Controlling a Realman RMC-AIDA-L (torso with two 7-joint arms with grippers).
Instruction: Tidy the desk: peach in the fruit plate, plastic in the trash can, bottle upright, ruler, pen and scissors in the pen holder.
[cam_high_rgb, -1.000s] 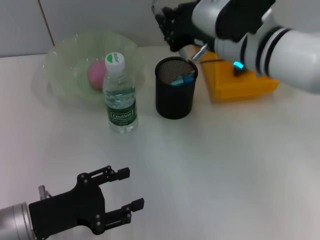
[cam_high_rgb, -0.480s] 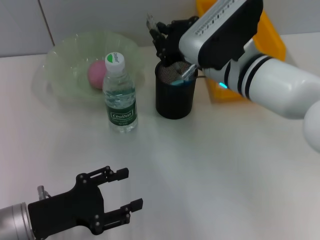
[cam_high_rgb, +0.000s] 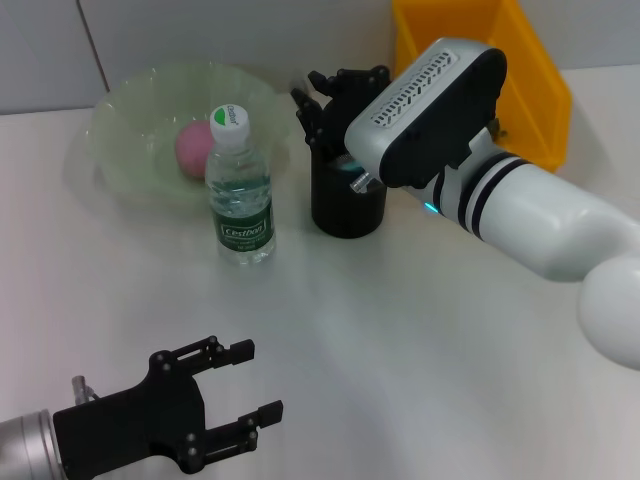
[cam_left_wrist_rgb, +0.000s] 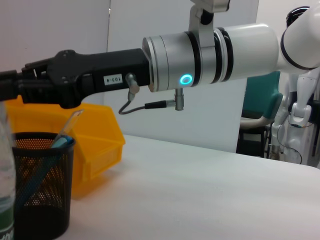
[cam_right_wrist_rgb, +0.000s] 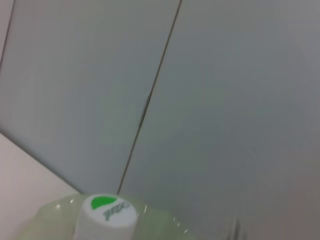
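- The right gripper is held just above the far rim of the black mesh pen holder; its fingers are nearly closed, and nothing is seen pinched.
- A blue-ended item is seen leaning inside the holder.
- The left gripper is parked low at the near table edge, fingers spread, nothing held.
- The water bottle stands upright beside the holder.
- The peach lies in the green fruit plate.
- A yellow bin stands behind the right arm.
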